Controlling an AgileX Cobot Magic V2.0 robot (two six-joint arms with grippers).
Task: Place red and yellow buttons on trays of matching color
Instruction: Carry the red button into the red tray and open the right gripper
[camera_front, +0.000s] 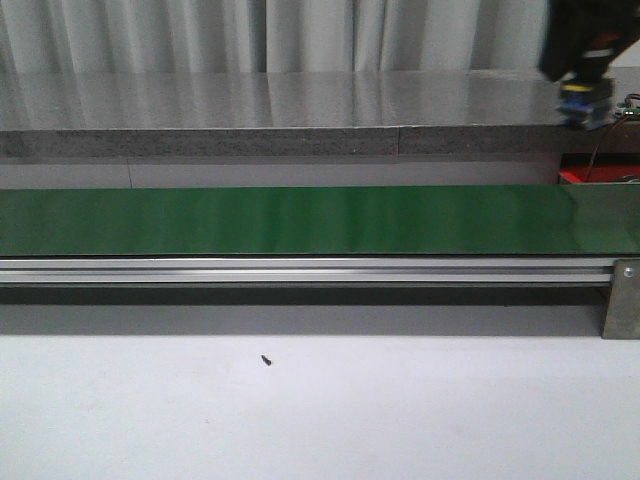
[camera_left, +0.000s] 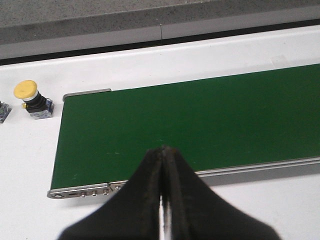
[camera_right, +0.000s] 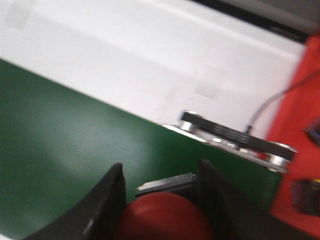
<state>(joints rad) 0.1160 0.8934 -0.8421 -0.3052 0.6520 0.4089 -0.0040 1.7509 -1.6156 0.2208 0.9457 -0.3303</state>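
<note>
The right tool (camera_right: 160, 200) is clamped on a red button (camera_right: 165, 217), its domed cap toward the wrist camera.

The green belt (camera_front: 300, 220) lies bare along its length; 1 small black speck (camera_front: 266, 360) dots the white table (camera_front: 400, 420).

Long green conveyor belt (camera_front: 300, 220) running across the white table (camera_front: 320, 420), aluminium rail (camera_front: 300, 270) along its near edge, tiny dark speck (camera_front: 266, 360) on the tabletop, grey stone-like ledge (camera_front: 250, 110) behind, pale curtains (camera_front: 250, 35) beyond.
</note>
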